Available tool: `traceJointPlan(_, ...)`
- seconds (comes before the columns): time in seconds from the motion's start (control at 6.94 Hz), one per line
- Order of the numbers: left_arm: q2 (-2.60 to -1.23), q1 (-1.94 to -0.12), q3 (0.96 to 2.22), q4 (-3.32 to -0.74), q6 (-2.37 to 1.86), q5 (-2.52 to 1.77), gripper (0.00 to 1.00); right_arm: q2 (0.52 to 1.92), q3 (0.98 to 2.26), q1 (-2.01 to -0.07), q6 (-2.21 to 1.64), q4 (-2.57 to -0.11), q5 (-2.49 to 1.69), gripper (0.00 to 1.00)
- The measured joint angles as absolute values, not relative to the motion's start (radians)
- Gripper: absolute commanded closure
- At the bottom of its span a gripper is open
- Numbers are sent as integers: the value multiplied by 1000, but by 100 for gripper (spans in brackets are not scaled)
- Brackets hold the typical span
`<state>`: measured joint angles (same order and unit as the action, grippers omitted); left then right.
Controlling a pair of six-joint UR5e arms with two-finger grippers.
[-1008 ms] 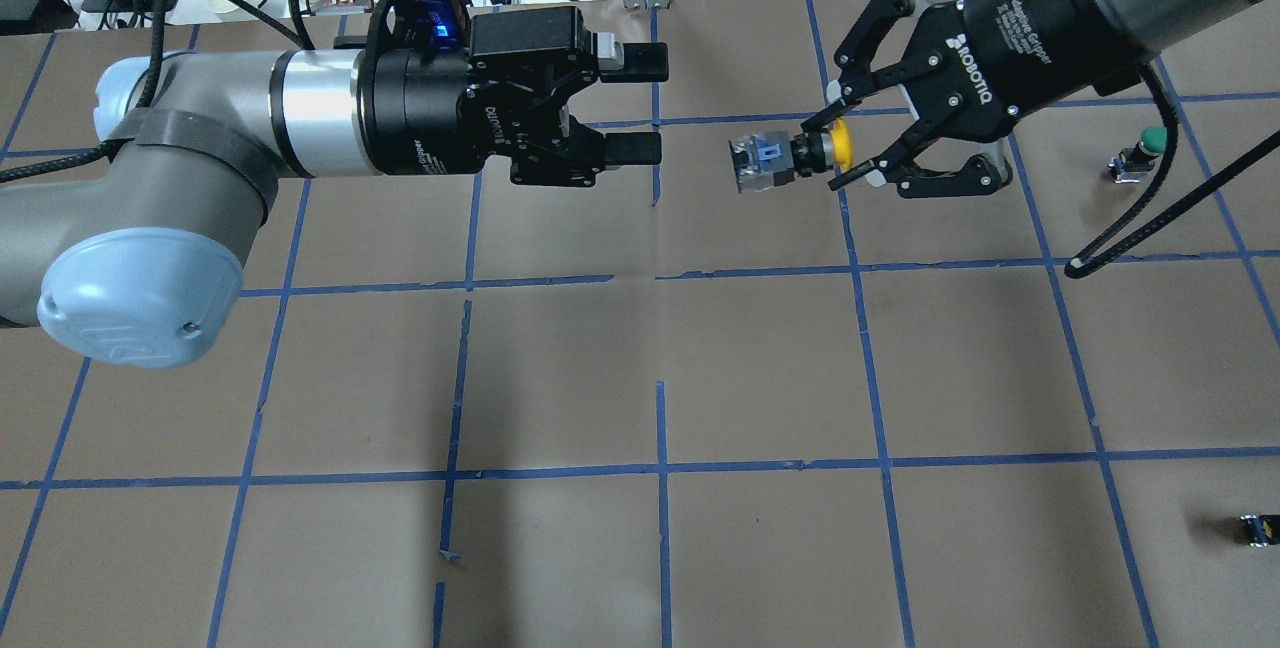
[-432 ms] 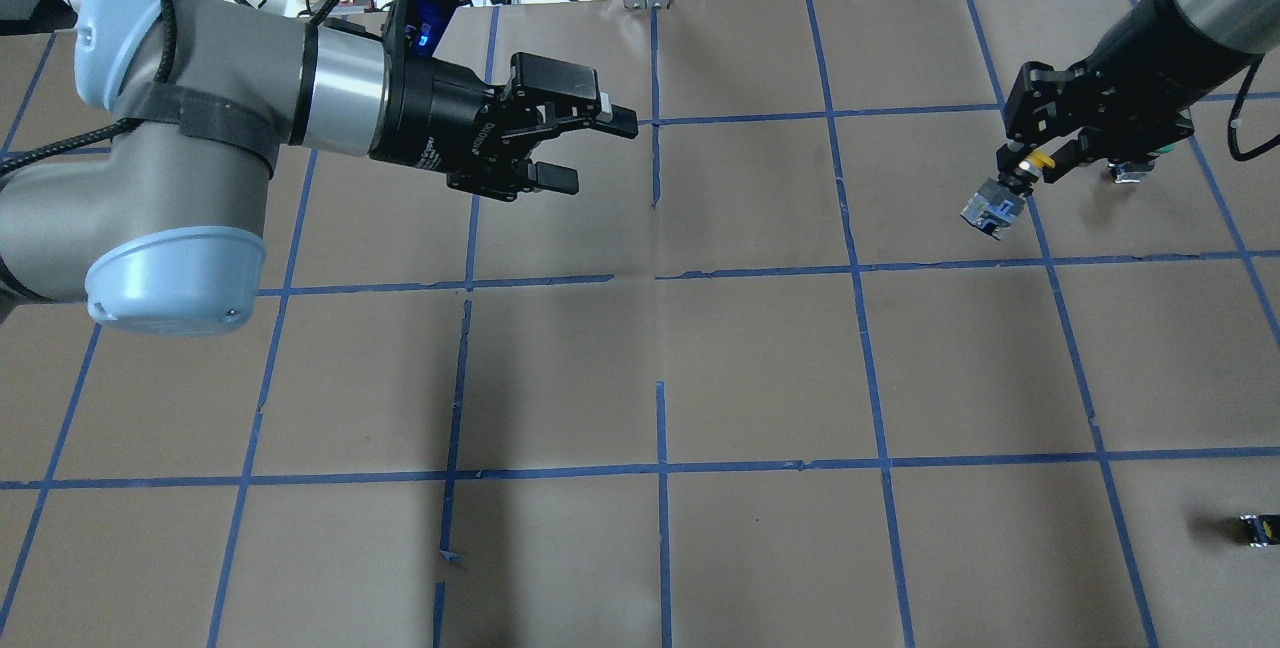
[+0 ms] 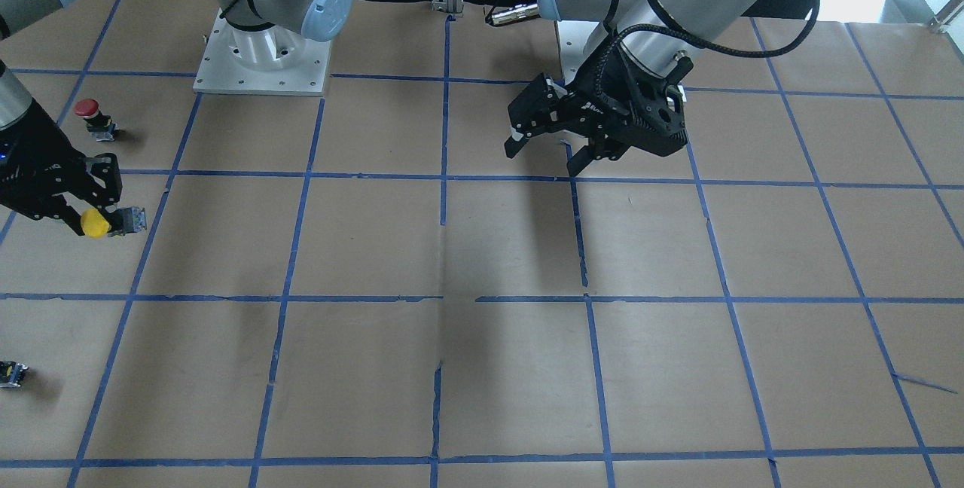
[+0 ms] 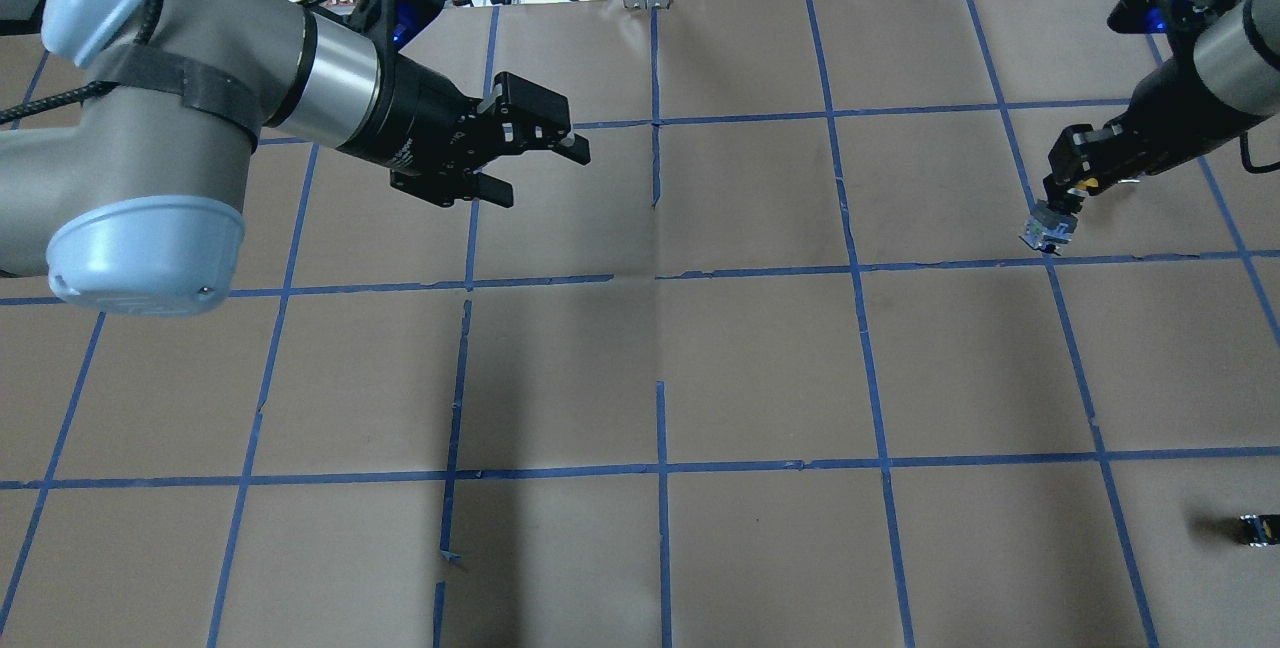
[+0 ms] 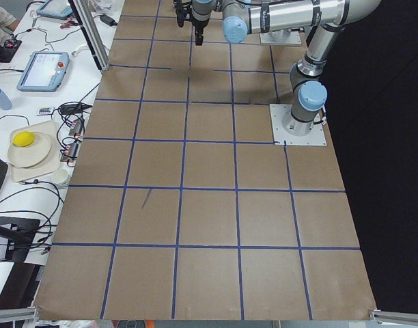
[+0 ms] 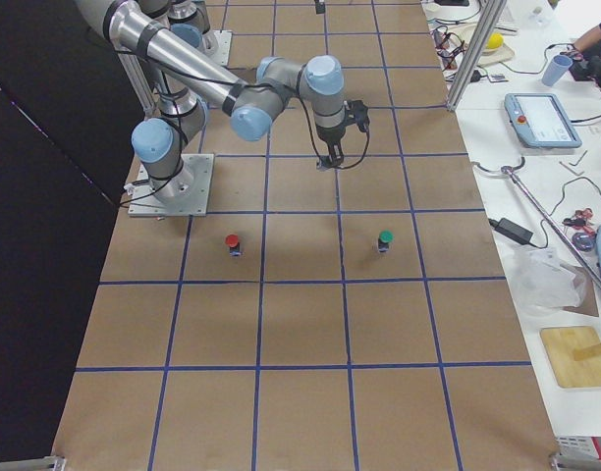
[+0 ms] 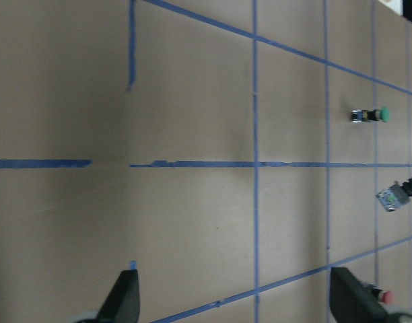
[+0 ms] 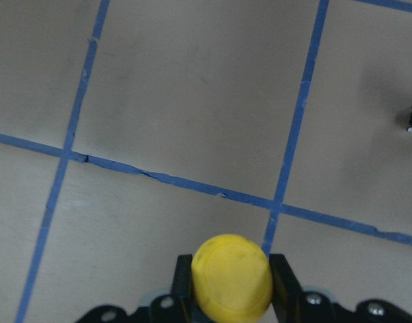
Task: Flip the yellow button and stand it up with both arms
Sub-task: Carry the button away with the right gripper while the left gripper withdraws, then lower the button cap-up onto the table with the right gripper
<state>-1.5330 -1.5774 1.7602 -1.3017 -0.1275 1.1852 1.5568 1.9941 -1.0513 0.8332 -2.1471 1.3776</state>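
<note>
Yellow shows between the black fingers (image 8: 281, 272) of the right end effector (image 3: 92, 215), which is clamped on the cap end of the yellow button (image 3: 113, 222). The button's grey contact block juts past the fingertips at a tilt, pointing down and away from the wrist. Whether the block touches the worktop (image 3: 482, 367) I cannot tell. The button is at the robot's right end of the worktop, just beside a crossing of 2 blue tape lines. A red-capped button (image 3: 90, 112) stands near it on the robot's side, and a green-capped button (image 7: 371, 116) stands near it on the other side.

The left end effector (image 4: 540, 173) hangs above the worktop with its jaws spread wide and nothing between them. It is angled downward and well apart from the yellow button. Brown paper gridded with blue tape covers the worktop.
</note>
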Motion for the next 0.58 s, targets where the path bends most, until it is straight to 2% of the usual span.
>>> traceJointPlan(0.29,-1534,-1576,1626,-1490,-124,1432,0,1554,2088,-888,1234,-2232,1247,84)
traceJointPlan(0.58,-1527,-1567,1550,-1610,-118,1574,0,1528,2140,-736,1586,-2244,1103,84)
